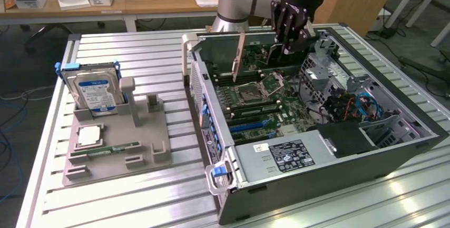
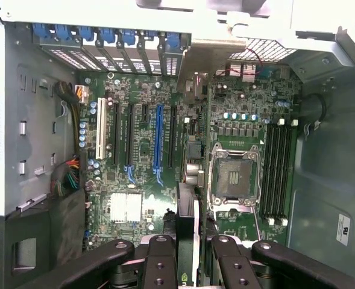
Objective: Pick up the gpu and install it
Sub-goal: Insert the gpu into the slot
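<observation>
Status: black two-finger gripper (image 2: 194, 250) is clamped on the gpu (image 1: 241, 54), the thin flat card with a green board and a silver end bracket. In the wrist view the card sits edge-on between the black fingers (image 2: 160, 262), one on each face.

gpu position: in the air, upright, over the far end of the open black tower case (image 1: 316, 186). The case lies on its side on the ribbed aluminium table (image 1: 140, 201). The card hangs above the green motherboard (image 2: 141, 180), not seated. Its long edge runs parallel to the expansion slots. Its line falls between the last black slot (image 2: 172, 135) and the empty silver CPU socket (image 2: 234, 177). The long blue slot (image 2: 159, 135) and the white slot (image 2: 100, 129) are uncovered, apart from the card. The rear wall with the blue clips (image 2: 105, 33) is on the case's side towards the exterior view's left.

Near end of the case: silver power supply box with a black label (image 1: 281, 157).

Exterior view's left, beside the case: grey plastic fixture tray (image 1: 116, 167). On it:
- silver hard drive with a blue label (image 1: 98, 93), upright at the far end
- square silver processor chip (image 1: 90, 135), lying flat
- narrow green memory stick (image 1: 105, 149), standing on its long edge, nearer than the chip

All three are well apart from the gripper. Wooden desk (image 1: 162, 1) stands far behind the table.
</observation>
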`<state>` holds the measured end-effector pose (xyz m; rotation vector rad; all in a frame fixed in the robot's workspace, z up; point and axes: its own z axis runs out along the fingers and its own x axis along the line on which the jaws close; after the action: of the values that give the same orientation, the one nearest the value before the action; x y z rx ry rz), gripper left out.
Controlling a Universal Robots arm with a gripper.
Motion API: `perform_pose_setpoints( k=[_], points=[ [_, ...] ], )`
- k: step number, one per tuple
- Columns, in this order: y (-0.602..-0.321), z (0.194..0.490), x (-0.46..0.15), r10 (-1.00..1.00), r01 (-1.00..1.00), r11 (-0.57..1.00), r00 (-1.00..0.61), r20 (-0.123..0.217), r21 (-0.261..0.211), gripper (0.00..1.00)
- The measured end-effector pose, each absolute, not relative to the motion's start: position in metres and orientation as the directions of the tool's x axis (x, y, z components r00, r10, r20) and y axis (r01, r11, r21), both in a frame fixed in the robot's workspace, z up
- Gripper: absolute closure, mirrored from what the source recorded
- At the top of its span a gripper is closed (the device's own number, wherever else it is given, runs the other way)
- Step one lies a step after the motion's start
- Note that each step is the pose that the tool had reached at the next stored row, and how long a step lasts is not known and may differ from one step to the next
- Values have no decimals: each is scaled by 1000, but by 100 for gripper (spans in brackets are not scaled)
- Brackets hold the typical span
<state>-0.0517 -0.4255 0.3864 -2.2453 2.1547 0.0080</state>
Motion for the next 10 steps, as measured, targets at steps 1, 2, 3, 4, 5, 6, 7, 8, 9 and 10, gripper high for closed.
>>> perform_pose_setpoints(
  k=[1, 2, 3, 4, 5, 6, 7, 8, 9, 10],
  points=[
    [-426, 386, -52, -999, -999, -41, 41, -24, -18, 73],
    [-426, 386, -52, -999, -999, -41, 41, -24, -18, 73],
    [-426, 386, -52, -999, -999, -41, 41, -24, -18, 73],
    [-426, 386, -52, -999, -999, -41, 41, -24, -18, 73],
    [-426, 386, -52, -999, -999, -41, 41, -24, -18, 73],
    [-426, 386, -52, -999, -999, -41, 41, -24, -18, 73],
    [-426, 386, -52, -999, -999, -41, 41, -24, -18, 73],
    [-426, 386, -52, -999, -999, -41, 41, -24, -18, 73],
    [-426, 386, -52, -999, -999, -41, 41, -24, -18, 73],
    [-425, 386, -52, -999, -999, -41, 41, -24, -18, 73]
  ],
)
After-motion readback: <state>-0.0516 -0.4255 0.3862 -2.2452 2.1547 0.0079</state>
